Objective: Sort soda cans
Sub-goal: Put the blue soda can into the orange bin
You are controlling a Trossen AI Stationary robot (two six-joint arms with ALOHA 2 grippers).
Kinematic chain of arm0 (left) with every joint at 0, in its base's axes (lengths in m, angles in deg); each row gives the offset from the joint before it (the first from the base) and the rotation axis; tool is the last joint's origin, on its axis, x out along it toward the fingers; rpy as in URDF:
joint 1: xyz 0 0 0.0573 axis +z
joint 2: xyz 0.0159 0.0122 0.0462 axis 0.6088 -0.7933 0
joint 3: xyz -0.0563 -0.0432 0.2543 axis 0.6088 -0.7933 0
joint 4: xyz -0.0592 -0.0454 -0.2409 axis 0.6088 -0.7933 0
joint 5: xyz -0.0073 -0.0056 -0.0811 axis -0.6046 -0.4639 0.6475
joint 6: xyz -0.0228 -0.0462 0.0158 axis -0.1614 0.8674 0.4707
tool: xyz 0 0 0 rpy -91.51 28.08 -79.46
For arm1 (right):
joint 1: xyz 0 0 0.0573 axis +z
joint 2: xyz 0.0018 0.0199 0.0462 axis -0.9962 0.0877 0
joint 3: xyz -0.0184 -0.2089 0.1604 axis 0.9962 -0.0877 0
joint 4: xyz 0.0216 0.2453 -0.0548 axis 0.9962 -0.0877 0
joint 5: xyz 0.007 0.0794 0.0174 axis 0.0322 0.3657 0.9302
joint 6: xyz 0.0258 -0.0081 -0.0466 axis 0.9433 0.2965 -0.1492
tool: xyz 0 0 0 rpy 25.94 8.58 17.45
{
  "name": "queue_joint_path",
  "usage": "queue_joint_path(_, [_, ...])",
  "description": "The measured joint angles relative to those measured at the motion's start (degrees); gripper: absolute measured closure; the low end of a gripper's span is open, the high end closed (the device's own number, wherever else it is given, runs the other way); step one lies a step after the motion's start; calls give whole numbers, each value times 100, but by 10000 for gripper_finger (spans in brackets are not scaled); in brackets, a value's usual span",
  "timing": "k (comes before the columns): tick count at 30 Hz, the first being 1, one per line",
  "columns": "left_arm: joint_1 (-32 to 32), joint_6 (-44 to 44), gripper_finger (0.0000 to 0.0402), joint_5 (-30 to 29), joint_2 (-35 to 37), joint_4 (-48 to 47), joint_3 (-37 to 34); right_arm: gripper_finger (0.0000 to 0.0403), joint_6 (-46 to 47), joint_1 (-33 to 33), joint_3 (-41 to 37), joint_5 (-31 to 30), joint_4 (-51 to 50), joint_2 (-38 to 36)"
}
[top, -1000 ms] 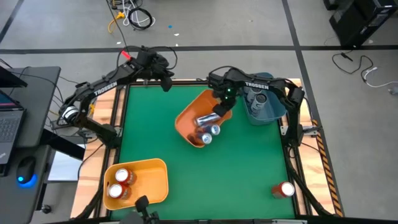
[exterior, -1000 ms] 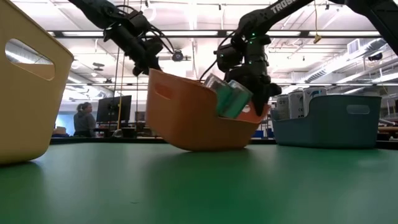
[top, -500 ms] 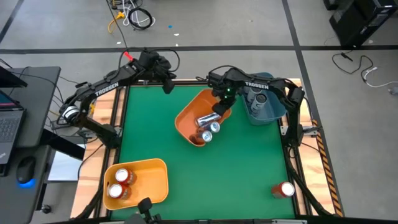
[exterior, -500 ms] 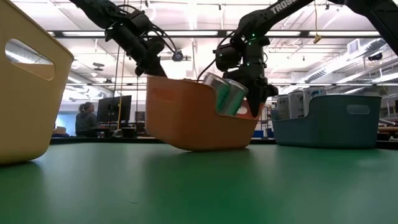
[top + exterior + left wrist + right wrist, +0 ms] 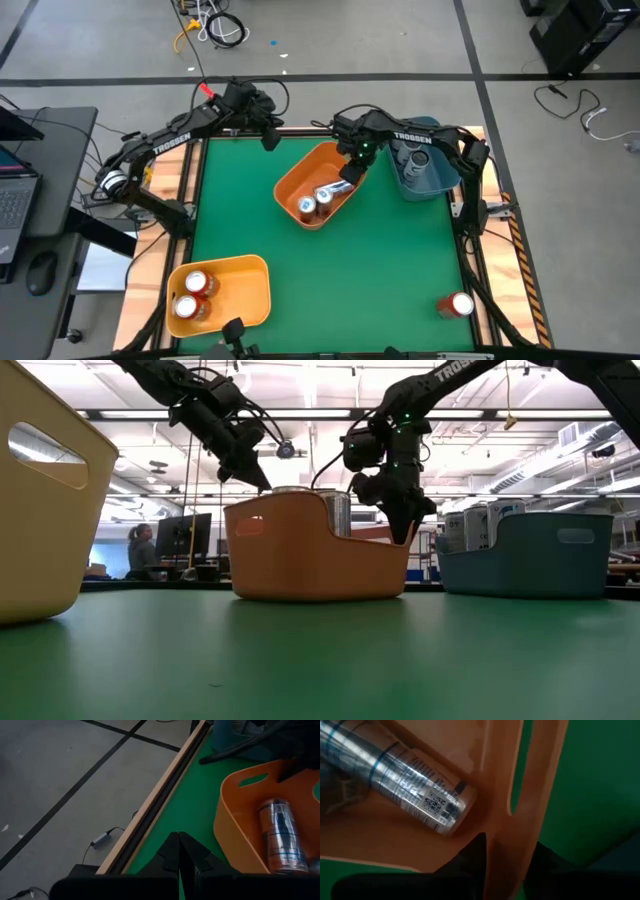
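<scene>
- On the green table (image 5: 330, 270), the orange bin (image 5: 300, 185) sits flat near the middle of the far half, with the blue bin (image 5: 425, 180) to its right and the yellow bin (image 5: 245, 285) at the near left corner.
- The right gripper (image 5: 352, 172) is letting go of the orange bin's wall by its handle slot; the right wrist view shows a finger (image 5: 470, 862) on each side of that wall.
- The left gripper (image 5: 268, 137) hangs above the table's far edge, its fingers (image 5: 172, 855) pressed together on nothing.
- Three cans (image 5: 322, 195) lie in the orange bin, one on its side (image 5: 405, 780).
- Two red-orange cans (image 5: 190, 295) stand in the yellow bin; a third (image 5: 458, 304) lies at the near right corner.
- Cans (image 5: 415, 158) show in the blue bin.
</scene>
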Motion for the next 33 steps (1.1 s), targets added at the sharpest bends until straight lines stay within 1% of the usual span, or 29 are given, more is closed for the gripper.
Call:
queue_joint_path(4, [0,0,401,0,0,0,0,286,-156,2,0,-229,2,-1])
queue_joint_path(10, [0,-10,401,0,0,0,0,244,-361,2,134,-270,-111,1])
queue_joint_path(20, [0,-19,402,-1,0,-9,0,183,-527,2,954,-280,-574,1])
queue_joint_path(25, [0,-21,401,-2,2,-11,0,169,-783,26,1393,-466,-935,1])
queue_joint_path(31, [0,-22,401,-2,2,-15,0,165,-1462,151,1869,-847,-1270,1])
queue_joint_path(33, [0,-22,401,-4,2,-15,0,166,-1724,182,1964,-855,-1264,1])
